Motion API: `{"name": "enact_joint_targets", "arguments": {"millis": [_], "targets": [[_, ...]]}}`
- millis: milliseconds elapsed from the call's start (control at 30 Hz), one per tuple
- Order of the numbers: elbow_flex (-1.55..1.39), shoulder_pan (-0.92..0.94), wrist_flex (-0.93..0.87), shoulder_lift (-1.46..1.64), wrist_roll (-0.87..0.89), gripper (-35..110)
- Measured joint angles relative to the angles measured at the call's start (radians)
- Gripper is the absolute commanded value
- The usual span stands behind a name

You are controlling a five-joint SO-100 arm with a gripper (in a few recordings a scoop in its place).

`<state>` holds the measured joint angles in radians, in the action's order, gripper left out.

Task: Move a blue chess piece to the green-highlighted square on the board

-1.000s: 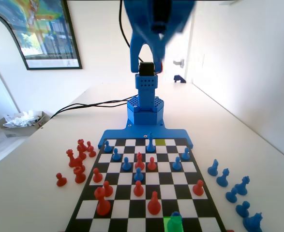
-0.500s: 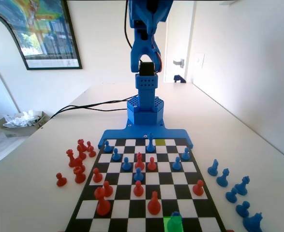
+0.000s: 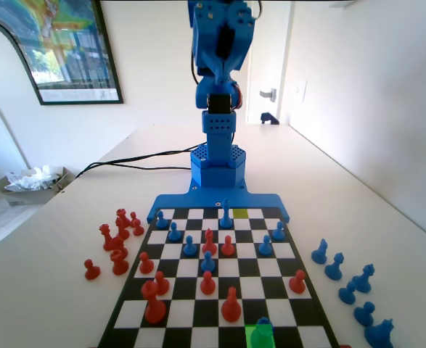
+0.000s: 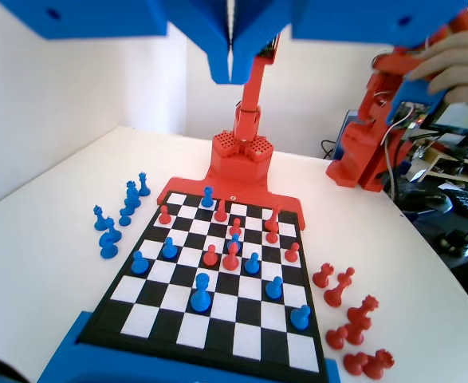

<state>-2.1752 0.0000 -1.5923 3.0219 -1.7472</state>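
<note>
A small blue chess piece [image 3: 262, 324] stands on the green-highlighted square [image 3: 250, 342], in the board's nearest row in the fixed view. In the wrist view the same blue chess piece [image 4: 207, 195] is in the far row of the board [image 4: 218, 307]. The blue arm [image 3: 220, 43] is folded up high over its base, far from the piece. My gripper [image 4: 232, 76] hangs at the top of the wrist view, well above the board. Its jaws are pressed together with nothing between them.
A paler yellow-green square [image 3: 239, 214] lies in the far row beside a tall blue piece [image 3: 226, 214]. Red and blue pieces crowd the middle of the board [image 3: 191, 313]. Red pieces [image 3: 118, 239] stand off the board at left, blue pieces [image 3: 350, 283] at right.
The arm has drawn back from over the board and folded upright above its base. The blue piece on the green square and the other pieces have not moved.
</note>
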Motion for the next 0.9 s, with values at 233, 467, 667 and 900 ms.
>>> {"name": "enact_joint_targets", "arguments": {"millis": [233,467,667,900], "targets": [[0.0,0.014,0.0,0.029,0.0,2],[0.0,0.02,0.0,0.029,0.0,2],[0.0,0.02,0.0,0.029,0.0,2],[0.0,0.02,0.0,0.029,0.0,2]]}}
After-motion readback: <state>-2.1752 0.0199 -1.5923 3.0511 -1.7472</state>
